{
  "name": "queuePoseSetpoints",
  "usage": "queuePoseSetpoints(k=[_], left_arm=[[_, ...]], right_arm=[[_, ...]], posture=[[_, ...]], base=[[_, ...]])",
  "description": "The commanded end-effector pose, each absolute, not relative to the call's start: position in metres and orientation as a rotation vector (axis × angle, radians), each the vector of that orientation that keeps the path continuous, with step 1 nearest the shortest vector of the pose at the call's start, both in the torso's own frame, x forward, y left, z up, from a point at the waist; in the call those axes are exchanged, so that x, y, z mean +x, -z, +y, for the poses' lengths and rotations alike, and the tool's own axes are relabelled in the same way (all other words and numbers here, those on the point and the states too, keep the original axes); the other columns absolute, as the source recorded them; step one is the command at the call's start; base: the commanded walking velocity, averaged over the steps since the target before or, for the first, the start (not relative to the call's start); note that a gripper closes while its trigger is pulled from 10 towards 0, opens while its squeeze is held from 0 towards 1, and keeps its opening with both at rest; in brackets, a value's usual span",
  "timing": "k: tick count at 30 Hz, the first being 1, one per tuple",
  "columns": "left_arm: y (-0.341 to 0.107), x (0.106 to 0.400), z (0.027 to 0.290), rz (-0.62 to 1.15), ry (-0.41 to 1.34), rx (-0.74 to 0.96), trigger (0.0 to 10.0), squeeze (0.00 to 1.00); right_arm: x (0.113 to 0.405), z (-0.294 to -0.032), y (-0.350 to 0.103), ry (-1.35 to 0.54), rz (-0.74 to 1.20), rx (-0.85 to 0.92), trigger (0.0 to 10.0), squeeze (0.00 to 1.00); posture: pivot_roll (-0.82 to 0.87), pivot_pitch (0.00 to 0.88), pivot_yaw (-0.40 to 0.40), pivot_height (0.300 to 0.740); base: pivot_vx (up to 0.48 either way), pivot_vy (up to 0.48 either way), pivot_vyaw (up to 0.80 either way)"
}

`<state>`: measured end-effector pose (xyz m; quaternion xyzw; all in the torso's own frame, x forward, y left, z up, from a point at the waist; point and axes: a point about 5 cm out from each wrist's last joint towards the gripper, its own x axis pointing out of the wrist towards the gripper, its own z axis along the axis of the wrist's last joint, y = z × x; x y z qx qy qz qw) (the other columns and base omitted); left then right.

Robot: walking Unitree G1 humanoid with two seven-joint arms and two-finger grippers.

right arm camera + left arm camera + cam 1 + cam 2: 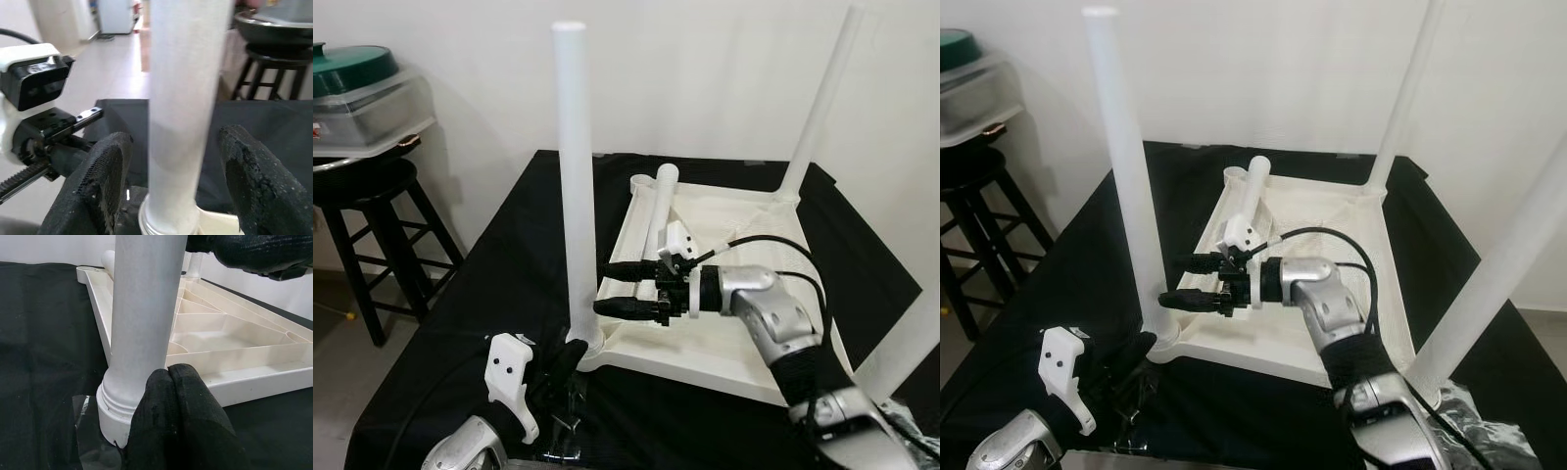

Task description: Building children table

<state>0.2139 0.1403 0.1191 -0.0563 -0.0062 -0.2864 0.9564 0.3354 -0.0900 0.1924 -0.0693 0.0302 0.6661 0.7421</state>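
Observation:
A white plastic table top lies upside down on a black-covered table. A white leg stands upright in its near-left corner socket. Two more legs stand at the far right and near right corners. A loose leg lies inside the top. My right gripper is open, level with the near-left leg's lower half, and in the right wrist view that leg stands between its fingers. My left gripper is shut, its tip by the base of that leg.
A black stool at the left carries a clear container with a green lid. Clear plastic wrap lies on the cloth by the near-left corner, and more plastic at the near right. A white wall stands behind.

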Motion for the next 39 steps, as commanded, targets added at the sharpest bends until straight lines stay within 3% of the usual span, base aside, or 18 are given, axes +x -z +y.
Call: queuePoseSetpoints(k=[1, 14, 15, 16, 17, 25, 30, 34, 35, 37, 38, 39], left_arm=[[-0.115, 0.213, 0.140, 0.011, 0.582, -0.113, 10.0, 0.00], [-0.116, 0.202, 0.144, 0.003, 0.570, -0.026, 10.0, 0.00], [-0.115, 0.200, 0.144, 0.007, 0.568, -0.005, 10.0, 0.00], [-0.115, 0.200, 0.144, 0.007, 0.568, -0.005, 10.0, 0.00], [-0.114, 0.198, 0.145, 0.009, 0.561, 0.008, 10.0, 0.00], [-0.112, 0.198, 0.144, 0.007, 0.549, 0.015, 10.0, 0.00], [-0.113, 0.199, 0.145, 0.004, 0.551, 0.012, 10.0, 0.00], [-0.113, 0.199, 0.145, 0.004, 0.551, 0.013, 10.0, 0.00], [-0.115, 0.198, 0.148, 0.004, 0.554, 0.014, 10.0, 0.00], [-0.115, 0.198, 0.148, 0.004, 0.554, 0.014, 10.0, 0.00], [-0.115, 0.199, 0.150, 0.004, 0.556, 0.013, 10.0, 0.00], [-0.115, 0.199, 0.151, 0.007, 0.560, 0.016, 10.0, 0.00]], right_arm=[[0.336, -0.085, -0.191, -1.482, 0.064, -0.150, 10.0, 0.00], [0.349, -0.064, -0.189, -1.471, 0.038, -0.134, 10.0, 0.00], [0.350, -0.061, -0.189, -1.478, 0.036, -0.125, 4.4, 0.00], [0.350, -0.061, -0.189, -1.478, 0.036, -0.125, 4.4, 0.00], [0.348, -0.059, -0.187, -1.499, 0.038, -0.115, 0.0, 0.00], [0.345, -0.062, -0.178, -1.489, 0.043, -0.114, 0.0, 0.00], [0.338, -0.087, -0.165, -1.307, 0.048, -0.144, 0.0, 0.00], [0.337, -0.091, -0.162, -1.264, 0.056, -0.155, 0.0, 0.00], [0.298, -0.081, -0.122, -0.714, 0.169, -0.087, 0.0, 0.00], [0.298, -0.081, -0.122, -0.714, 0.169, -0.087, 0.0, 0.00], [0.280, -0.081, -0.122, -0.604, 0.157, -0.194, 0.0, 0.00], [0.278, -0.088, -0.131, -0.513, 0.142, -0.164, 0.0, 0.00]], posture=[[0.11, 0.000, -0.047, 0.740], [0.12, 0.000, -0.050, 0.740], [0.13, 0.000, -0.054, 0.740], [0.13, 0.000, -0.054, 0.740], [0.13, 0.000, -0.055, 0.740], [0.12, 0.000, -0.056, 0.740], [0.09, 0.000, -0.056, 0.740], [0.09, 0.000, -0.056, 0.740], [0.06, 0.020, -0.057, 0.740], [0.06, 0.020, -0.057, 0.740], [0.06, 0.025, -0.057, 0.740], [0.02, 0.003, -0.030, 0.740]], base=[[0.000, 0.000, 0.00], [0.000, 0.000, 0.00], [0.000, 0.000, 0.00], [0.000, 0.000, 0.00], [0.000, 0.000, 0.00], [0.000, 0.000, 0.00], [0.000, 0.000, 0.00], [0.000, 0.000, 0.00], [0.000, 0.000, 0.00], [0.000, 0.000, 0.00], [0.000, 0.000, 0.00], [0.000, 0.000, 0.00]])
